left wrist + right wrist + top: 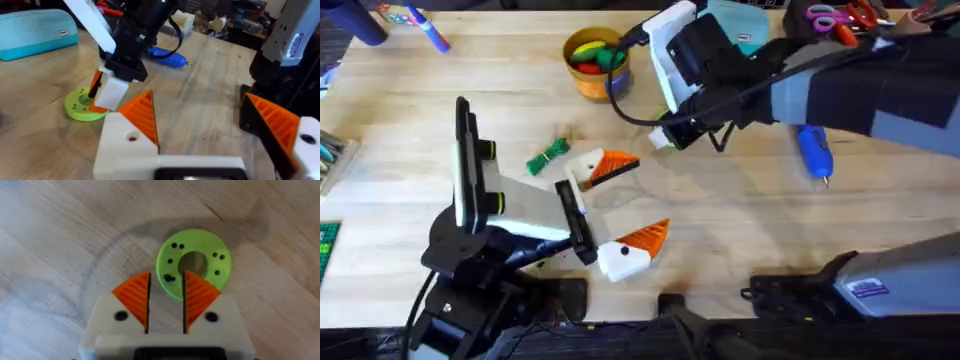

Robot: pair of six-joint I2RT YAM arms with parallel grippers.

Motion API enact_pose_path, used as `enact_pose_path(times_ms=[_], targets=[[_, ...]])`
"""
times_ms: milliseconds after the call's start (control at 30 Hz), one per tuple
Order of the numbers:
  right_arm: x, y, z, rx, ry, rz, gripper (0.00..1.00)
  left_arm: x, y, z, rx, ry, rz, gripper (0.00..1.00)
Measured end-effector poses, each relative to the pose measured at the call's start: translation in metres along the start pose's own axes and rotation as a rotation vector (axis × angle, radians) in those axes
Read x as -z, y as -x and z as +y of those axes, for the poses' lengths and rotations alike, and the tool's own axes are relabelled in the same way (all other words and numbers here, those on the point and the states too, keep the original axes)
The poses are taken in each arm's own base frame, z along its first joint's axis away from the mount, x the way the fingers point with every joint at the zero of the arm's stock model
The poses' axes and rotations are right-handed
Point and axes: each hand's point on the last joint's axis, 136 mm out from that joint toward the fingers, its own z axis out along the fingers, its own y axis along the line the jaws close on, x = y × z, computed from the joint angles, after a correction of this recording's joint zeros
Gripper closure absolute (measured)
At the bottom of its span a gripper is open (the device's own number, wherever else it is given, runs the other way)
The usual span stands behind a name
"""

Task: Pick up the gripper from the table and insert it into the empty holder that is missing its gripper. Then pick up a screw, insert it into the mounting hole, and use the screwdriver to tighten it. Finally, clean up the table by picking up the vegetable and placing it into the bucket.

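My right gripper (665,138) (166,297) hangs low over the near rim of a lime-green disc (195,262) (82,105). The disc carries small dark screws (169,278). The orange pads stand a narrow gap apart with nothing between them. My left gripper (625,205) (210,130) is wide open just above the table (740,210), facing the disc. The green vegetable (548,155) lies left of it. The blue screwdriver (815,150) (167,57) lies to the right. The yellow-orange bucket (582,82) stands at the back. The loose gripper and its holder are out of view.
The bucket holds yellow, red and green toy produce (595,55). A teal box (35,30) stands behind the disc. Scissors (840,15) lie at the back right and a blue marker (430,30) at the back left. The right arm spans the table's right half.
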Motion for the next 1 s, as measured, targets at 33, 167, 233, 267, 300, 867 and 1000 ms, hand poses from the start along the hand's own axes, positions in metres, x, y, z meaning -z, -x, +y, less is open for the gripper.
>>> enact_pose_path(times_ms=[33, 167, 233, 267, 300, 867, 1000], targets=[[-0.0011, -0.0009, 0.0, -0.002, 0.0, 0.004, 0.694, 0.0, 0.0, 0.0, 0.0, 0.0, 0.0, 0.01], [-0.0042, -0.003, 0.0001, -0.002, 0.0, 0.015, 0.699, 0.0, -0.0001, 0.0, 0.0, 0.0, 0.0, 0.01], [-0.0051, -0.0041, 0.0001, -0.002, 0.0, 0.02, 0.71, 0.0, 0.0, 0.0, 0.0, 0.0, 0.0, 0.01], [-0.0052, -0.0041, 0.0001, -0.002, 0.0, 0.02, 0.72, 0.0, 0.0, 0.0, 0.0, 0.0, 0.0, 0.01], [-0.0052, -0.0044, 0.0001, -0.002, 0.0, 0.021, 0.731, 0.0, -0.0001, 0.0001, 0.0, 0.0, 0.0, 0.01], [-0.0085, -0.0058, 0.0002, -0.002, 0.001, 0.028, 0.782, 0.0, -0.0001, 0.0, 0.0, 0.0, 0.0, 0.01], [-0.0086, -0.0051, 0.0001, -0.002, 0.001, 0.025, 0.788, 0.0, -0.0001, 0.0001, 0.0, 0.0, 0.0, 0.01]])
